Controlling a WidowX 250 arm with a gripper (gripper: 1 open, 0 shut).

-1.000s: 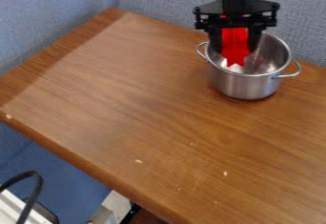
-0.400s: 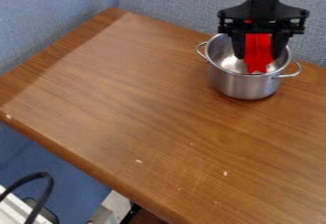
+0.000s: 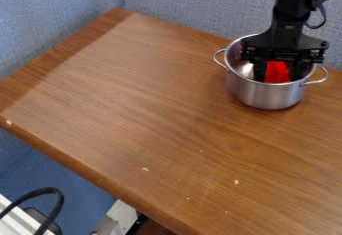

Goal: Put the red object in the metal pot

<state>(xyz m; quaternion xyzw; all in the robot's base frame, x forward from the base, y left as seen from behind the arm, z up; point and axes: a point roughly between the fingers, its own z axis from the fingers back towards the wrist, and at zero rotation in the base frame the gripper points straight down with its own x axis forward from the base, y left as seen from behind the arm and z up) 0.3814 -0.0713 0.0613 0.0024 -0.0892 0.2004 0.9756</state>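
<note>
Clamped tight between the closed jaws of the black gripper (image 3: 279, 67), the bright red flat plastic bar (image 3: 278, 70) hangs inside the shiny round steel pot (image 3: 271, 91) directly beneath, likely light, stiff, slick-faced, best pinched across its flats.

Metal pot (image 3: 271, 87): polished stainless steel, mirror-bright wall with reflections. Red object (image 3: 278, 71): looks like glossy plastic, saturated red, mostly sunk in the pot. Gripper (image 3: 281, 57): black, matt, hard plastic or painted metal, can't tell which. Table (image 3: 134, 109): wood or wood-look laminate, visible grain, smooth satin sheen. Backdrop (image 3: 54, 14): blue, matt, fine cloth-like texture.
</note>
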